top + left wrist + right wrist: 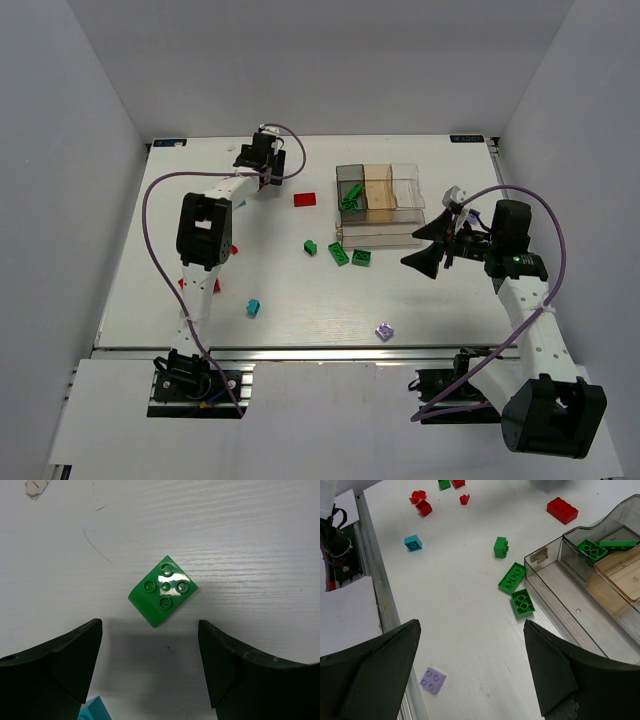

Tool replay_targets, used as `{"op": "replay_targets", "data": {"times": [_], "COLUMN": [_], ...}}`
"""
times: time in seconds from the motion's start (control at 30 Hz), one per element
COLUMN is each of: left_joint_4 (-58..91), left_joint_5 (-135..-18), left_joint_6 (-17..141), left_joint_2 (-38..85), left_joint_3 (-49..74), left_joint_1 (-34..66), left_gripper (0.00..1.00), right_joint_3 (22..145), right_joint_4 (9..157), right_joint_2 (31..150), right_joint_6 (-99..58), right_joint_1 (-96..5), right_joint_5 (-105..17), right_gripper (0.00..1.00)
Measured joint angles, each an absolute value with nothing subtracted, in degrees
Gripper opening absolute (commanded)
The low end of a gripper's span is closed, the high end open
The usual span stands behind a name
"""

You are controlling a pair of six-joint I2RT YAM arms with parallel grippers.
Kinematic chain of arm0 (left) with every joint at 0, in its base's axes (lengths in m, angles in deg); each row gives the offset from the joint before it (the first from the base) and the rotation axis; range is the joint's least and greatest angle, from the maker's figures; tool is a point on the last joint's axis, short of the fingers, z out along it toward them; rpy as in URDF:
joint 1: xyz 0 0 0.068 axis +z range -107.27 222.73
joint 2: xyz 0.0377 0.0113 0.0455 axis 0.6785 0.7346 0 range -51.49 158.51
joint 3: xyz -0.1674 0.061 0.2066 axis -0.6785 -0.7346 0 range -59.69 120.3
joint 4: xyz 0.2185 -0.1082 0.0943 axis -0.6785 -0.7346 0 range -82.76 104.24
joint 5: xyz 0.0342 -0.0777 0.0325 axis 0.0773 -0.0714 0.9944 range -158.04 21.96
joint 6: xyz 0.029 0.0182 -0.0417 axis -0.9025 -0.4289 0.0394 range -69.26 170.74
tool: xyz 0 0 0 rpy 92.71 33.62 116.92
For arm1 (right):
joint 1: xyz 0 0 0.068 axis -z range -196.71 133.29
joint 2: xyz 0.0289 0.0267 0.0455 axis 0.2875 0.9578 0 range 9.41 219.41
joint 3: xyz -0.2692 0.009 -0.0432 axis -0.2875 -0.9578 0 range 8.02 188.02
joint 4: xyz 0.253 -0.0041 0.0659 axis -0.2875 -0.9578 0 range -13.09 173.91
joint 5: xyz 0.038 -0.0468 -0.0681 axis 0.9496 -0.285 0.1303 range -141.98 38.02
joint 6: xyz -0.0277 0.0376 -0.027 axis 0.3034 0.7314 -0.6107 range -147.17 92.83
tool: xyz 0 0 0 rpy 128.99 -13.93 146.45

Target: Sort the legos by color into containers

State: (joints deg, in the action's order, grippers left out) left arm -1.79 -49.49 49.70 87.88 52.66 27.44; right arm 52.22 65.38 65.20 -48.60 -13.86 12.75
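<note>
Saw a white, faintly scratched counter walled in grey. Found the containers at 1 o'clock of centre, with green legos in the smoky compartment. Counted three green bricks just at its 7 o'clock, a red brick at 9 and a cyan brick well apart. Held the left gripper spread above a sloped green brick, which was hidden in the top view. Kept the right gripper spread too, empty.
</note>
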Motion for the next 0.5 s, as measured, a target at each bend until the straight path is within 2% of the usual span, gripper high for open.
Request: {"op": "replay_targets", "data": {"times": [0.33, 0.43, 0.5], "left_joint_4": [-2.5, -2.5, -2.5], "left_joint_5": [-55.5, -58.7, -60.3], "left_joint_6": [47.1, 46.0, 45.6], "left_joint_2": [92.7, 92.7, 92.7], "left_joint_3": [60.5, 60.5, 60.5], "left_joint_1": [29.4, 30.6, 31.2], "left_gripper": [0.90, 0.84, 0.76], "right_joint_3": [52.2, 52.2, 52.2], "right_joint_4": [65.4, 65.4, 65.4], "right_joint_2": [65.3, 65.3, 65.3], "right_joint_6": [-48.6, -48.5, -48.4], "right_joint_1": [-12.5, -12.2, -11.9], "right_joint_5": [12.7, 12.7, 12.8], "right_gripper": [0.89, 0.89, 0.89]}}
